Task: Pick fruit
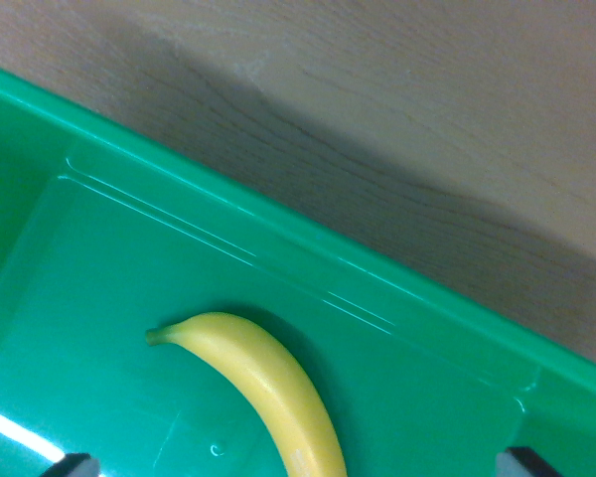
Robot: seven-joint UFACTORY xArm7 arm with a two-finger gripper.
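A yellow banana [263,383] lies on the floor of a green plastic bin [129,248], its stem end pointing to the wrist view's left and its body running off the bottom edge. Two dark fingertips [74,464] of my gripper [300,465] show at the bottom corners, far apart, one on each side of the banana. Nothing is between them except the banana's lower part, which they do not touch.
The bin's rim [308,238] runs diagonally from upper left to lower right. Beyond it is a light wooden tabletop [407,109], shadowed next to the bin.
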